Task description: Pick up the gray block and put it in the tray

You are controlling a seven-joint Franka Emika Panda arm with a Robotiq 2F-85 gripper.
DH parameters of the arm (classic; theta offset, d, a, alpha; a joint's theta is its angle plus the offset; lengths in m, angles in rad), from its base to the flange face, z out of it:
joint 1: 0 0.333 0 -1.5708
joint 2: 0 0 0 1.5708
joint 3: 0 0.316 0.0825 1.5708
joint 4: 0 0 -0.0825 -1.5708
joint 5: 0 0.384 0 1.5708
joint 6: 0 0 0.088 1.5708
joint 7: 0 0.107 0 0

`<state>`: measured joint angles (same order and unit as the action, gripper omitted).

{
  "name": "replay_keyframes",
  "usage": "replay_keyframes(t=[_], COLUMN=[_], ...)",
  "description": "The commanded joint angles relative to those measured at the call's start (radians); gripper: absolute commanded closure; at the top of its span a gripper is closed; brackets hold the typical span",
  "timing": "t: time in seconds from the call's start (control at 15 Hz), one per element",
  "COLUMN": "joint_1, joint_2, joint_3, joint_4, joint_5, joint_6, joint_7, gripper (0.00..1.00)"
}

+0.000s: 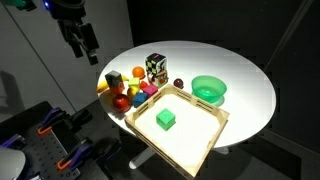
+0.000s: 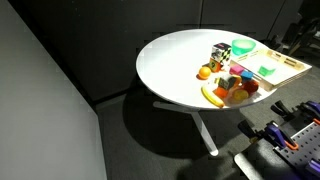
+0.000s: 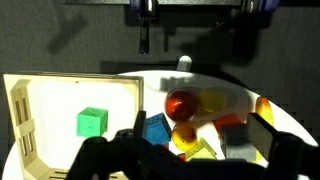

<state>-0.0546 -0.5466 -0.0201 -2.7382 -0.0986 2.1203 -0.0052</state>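
The gray block [image 1: 114, 78] sits at the side of a pile of colourful toys, with an orange between it and the black-and-white patterned cube [image 1: 156, 68]. In the wrist view it lies at the right of the pile [image 3: 238, 142]. The light wood tray [image 1: 200, 135] stands at the table's near edge and holds a green cube [image 1: 166, 119]. The tray also shows in the wrist view [image 3: 25, 120] and in an exterior view [image 2: 292, 66]. My gripper [image 1: 80, 38] hangs open and empty, high above the table's edge beside the pile. In the wrist view its fingers [image 3: 200, 132] frame the pile from above.
A round green bowl [image 1: 209, 90] stands behind the tray on the white round table [image 1: 250, 105]. The pile holds a red ball [image 3: 180, 103], a yellow ball [image 3: 184, 135], a blue block [image 3: 155, 128] and a banana [image 2: 211, 97]. Dark surroundings lie around the table.
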Motion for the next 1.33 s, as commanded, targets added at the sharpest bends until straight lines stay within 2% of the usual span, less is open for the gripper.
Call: replay_keyframes(t=[0.0,0.27,0.33,1.27], joint_1=[0.028,0.042,0.021,0.032], joint_2=[0.018,0.028,0.028,0.051], joint_3=[-0.053,-0.074,-0.049,-0.059], joint_4=[0.004,0.009,0.01,0.009], joint_5=[0.046,0.081,0.043,0.067], joint_6=[0.029,0.024,0.021,0.026], joint_7=[-0.105,-0.18,-0.137,-0.151], gripper=[0.0,0.0,0.0,0.0])
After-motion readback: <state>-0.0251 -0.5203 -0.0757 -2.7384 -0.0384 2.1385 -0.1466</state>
